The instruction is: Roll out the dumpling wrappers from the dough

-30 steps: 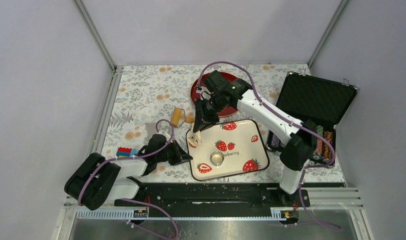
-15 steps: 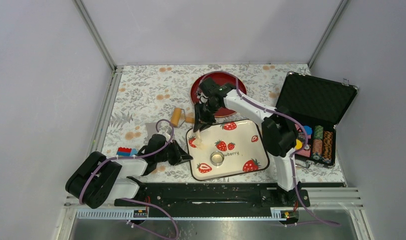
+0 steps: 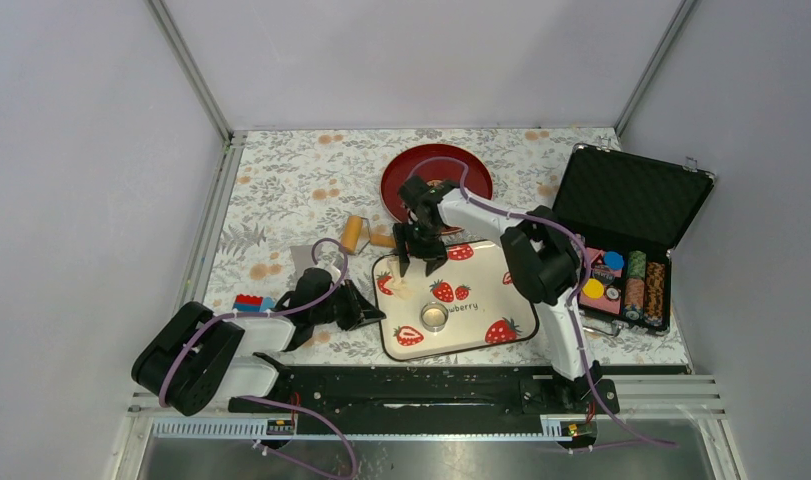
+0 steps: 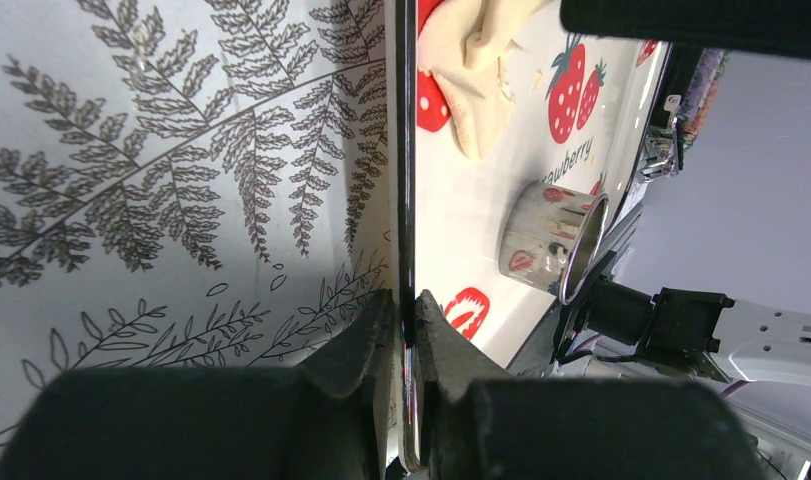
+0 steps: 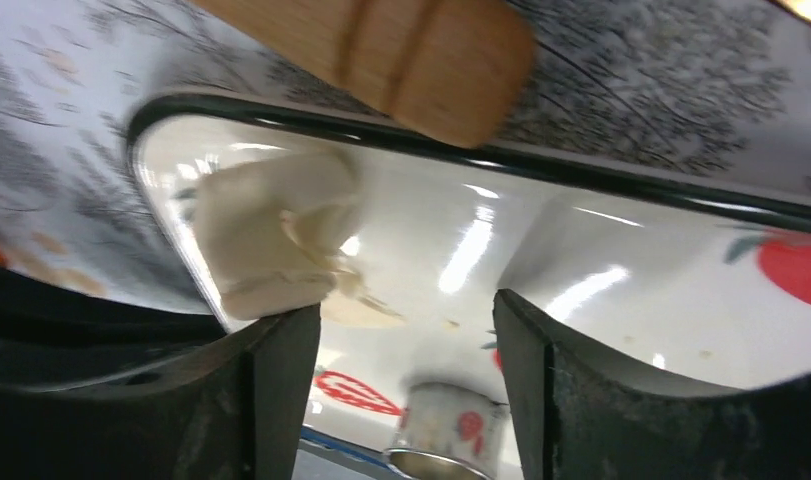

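A second ago the right gripper [image 3: 421,266] hung nearly shut over the tray's far left corner with a pale lump dangling from it. Since then the arm has sunk toward the tray, and its jaws now stand apart with nothing between them. The soft, off-white, folded lump of dough [image 5: 266,240] lies in that corner of the tray, just ahead of the open jaws and off toward one finger. I judge the dough has been set down for flattening, so rolling has yet to begin. The left gripper [image 4: 406,305] has not moved. Its jaws are closed on the tray's near left rim, with the dough further along that edge, beyond the fingertips.

Counted, largest first:
- One open black hard case of poker chips [image 3: 631,200], well away from both sets of jaws.
- One white rectangular strawberry-printed tray [image 3: 481,275], under the right jaws.
- One round red plate [image 3: 476,175], beyond the right jaws.
- One tan wooden roller [image 3: 357,233], just past the tray's rim, beside the right jaws.
- One clump of coloured toy bricks [image 3: 248,302], behind the left jaws.
- One small shiny metal ring cutter [image 3: 434,317], on the tray to the right of the left jaws.
- One dough lump with a thinner flap at its side. I cannot tell whether the two are joined.
- No finished dumpling wrappers are visible.
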Robot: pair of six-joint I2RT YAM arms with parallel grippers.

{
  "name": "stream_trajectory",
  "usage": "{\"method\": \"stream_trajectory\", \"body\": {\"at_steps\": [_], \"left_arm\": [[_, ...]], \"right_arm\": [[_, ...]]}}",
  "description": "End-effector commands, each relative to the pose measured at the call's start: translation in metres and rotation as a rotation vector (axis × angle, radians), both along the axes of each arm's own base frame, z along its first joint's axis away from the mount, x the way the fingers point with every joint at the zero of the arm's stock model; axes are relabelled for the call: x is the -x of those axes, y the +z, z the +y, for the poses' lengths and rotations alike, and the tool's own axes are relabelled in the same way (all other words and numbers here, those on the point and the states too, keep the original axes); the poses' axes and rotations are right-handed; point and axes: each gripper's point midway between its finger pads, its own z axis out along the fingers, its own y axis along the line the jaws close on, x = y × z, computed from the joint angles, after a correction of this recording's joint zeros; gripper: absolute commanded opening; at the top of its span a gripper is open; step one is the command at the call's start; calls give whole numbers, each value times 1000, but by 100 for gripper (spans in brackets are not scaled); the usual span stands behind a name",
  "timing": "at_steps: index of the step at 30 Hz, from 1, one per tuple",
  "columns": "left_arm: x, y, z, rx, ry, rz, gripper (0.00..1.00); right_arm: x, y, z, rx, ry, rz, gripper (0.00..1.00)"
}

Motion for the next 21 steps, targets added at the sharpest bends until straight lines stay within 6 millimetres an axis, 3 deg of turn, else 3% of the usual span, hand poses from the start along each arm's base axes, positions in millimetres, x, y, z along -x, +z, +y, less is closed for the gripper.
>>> {"method": "stream_trajectory", "body": {"at_steps": [1,7,16,21], "left_arm": [[25,-35,17,-121,-15,98,0],[25,-36,17,-122,-14,98,0],[25,-36,17,-122,-14,97,0],[25,-35,17,-120,-14,95,0]], "right_arm": [[-4,20,-34,115,33,-119,74],[6,49,-52,109,23,-171,88],[30,91,-68,-96,-115,-145,86],[57,84,-77,-126,-137,-85,80]]}}
